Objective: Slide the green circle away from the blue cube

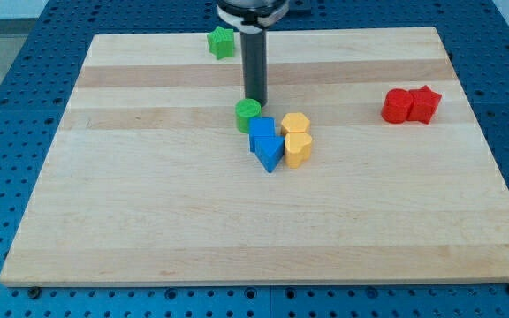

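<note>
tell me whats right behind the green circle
My tip stands just behind the green circle, toward the view's top. The rod hides the strip of board behind it.

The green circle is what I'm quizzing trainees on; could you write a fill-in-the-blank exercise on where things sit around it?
1. My tip stands just on the view's ___ side of the green circle.
2. The green circle touches the ___ cube.
3. The two red blocks lie towards the view's ___.
4. The green star sits near the board's ___ edge.

Missing words: top; blue; right; top
</note>
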`<state>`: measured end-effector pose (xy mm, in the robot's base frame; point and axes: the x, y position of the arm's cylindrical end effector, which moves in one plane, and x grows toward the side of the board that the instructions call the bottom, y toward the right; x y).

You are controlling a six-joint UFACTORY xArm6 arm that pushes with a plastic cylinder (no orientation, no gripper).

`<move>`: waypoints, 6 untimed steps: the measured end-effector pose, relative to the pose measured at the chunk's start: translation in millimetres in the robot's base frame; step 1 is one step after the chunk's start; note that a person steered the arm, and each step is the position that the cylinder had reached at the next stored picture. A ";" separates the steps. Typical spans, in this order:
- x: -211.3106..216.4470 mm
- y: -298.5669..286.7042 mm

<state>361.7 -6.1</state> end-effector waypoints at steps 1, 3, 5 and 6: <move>6.0 16.7; 15.1 -34.4; 55.7 -98.4; 68.1 -136.0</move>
